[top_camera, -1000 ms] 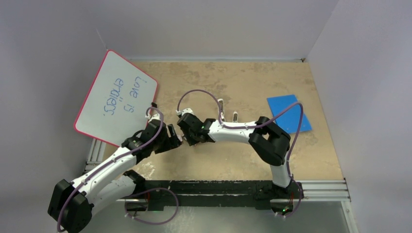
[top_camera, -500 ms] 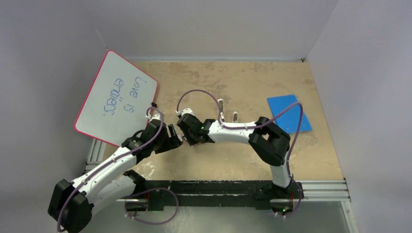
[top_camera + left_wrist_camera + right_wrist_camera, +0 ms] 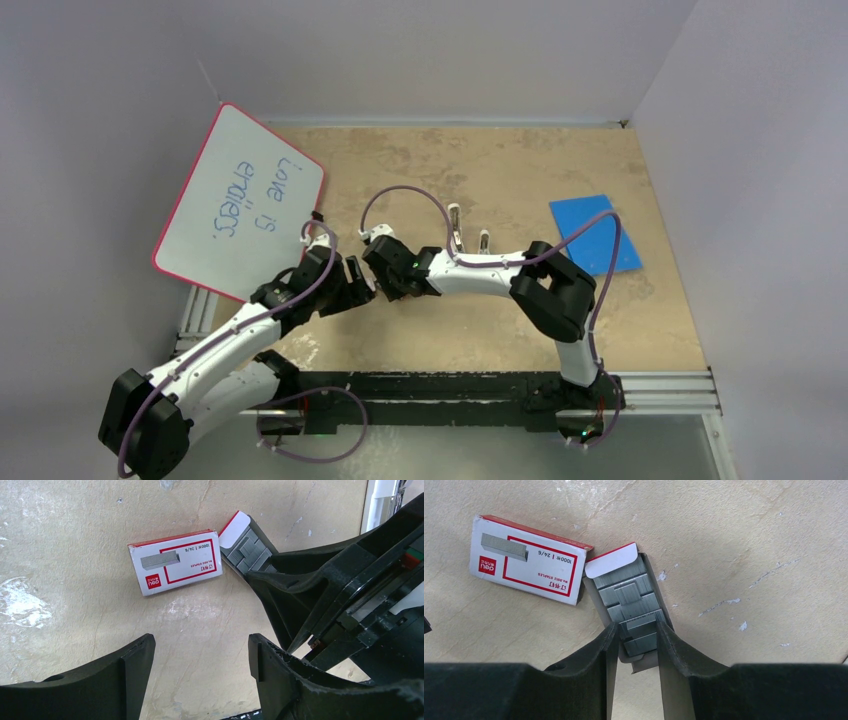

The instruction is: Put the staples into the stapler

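Under both wrists, hidden from top view: staples (image 3: 631, 595) in 1 open tray (image 3: 610, 564) beside box (image 3: 526, 560). Right wrist: right gripper (image 3: 636, 628) straddles them, grip unclear. Left wrist: left gripper (image 3: 200, 645) spread, empty.

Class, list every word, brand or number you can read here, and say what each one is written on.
"Love is": blue handwriting on the whiteboard; the next word, perhaps "endless", is unclear.
"deli": red patch on the staple box.
"1000" and "24/6": same box.
"STAPLES": small print, same box; the rest of that line and the characters are too small to read.
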Tool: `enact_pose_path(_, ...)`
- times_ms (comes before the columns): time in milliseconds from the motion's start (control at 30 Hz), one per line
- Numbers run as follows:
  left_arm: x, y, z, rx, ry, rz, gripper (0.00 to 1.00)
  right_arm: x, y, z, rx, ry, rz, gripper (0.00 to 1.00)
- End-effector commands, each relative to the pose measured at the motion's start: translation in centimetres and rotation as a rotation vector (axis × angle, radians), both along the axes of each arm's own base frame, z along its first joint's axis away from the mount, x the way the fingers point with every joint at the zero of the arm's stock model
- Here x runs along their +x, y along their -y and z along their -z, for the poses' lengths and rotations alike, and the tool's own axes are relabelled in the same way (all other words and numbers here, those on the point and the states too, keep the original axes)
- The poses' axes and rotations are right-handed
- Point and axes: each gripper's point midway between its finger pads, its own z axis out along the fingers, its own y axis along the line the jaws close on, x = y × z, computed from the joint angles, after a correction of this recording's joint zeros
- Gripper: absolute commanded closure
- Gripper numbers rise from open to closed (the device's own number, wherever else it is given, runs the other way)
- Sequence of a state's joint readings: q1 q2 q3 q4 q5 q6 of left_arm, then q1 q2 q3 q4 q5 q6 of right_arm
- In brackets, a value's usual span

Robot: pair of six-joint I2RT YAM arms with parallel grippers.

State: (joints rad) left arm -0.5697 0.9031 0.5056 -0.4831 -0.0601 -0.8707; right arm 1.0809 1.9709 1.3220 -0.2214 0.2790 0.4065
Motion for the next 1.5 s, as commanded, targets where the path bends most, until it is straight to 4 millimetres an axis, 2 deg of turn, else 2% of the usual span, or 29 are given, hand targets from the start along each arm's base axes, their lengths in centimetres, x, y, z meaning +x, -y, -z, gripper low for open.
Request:
enact_pose_path(0, 1.2, 0.5, -1.4, -0.018, 0.054, 0.008, 0.32, 0.9, -0.6, -1.7, 0.02, 0.055, 0.017, 0.63)
enact_pose_path(200, 1.1, 0.5, -1.2, -0.017, 0.051, 0.007, 0.32, 1.2, -0.7, -2.7, 0.044, 0.076, 0.034, 0.63)
enact_pose_path(633, 1.1, 0.5, -1.2, -0.017, 0.05, 0.009, 0.32, 1.0, -1.5, -1.9, 0.06, 0.074, -0.035, 0.63)
enact_pose_path(1133, 1.0, 0.5, -1.2, -0.018, 0.049, 0.01, 0.32, 0.6, -0.5, -0.3, 0.014, 0.058, -0.033, 0.59)
enact_pose_path(1333, 0.9, 0.4, -1.3, -0.019, 0.049, 0.01, 0.32, 0.1, -0.6, 0.4, 0.011, 0.027, -0.042, 0.61)
enact_pose_path(1467, 0.9, 0.4, -1.4, -0.02, 0.051, 0.009, 0.32, -0.2, -0.6, 0.8, 0.011, 0.006, -0.045, 0.67)
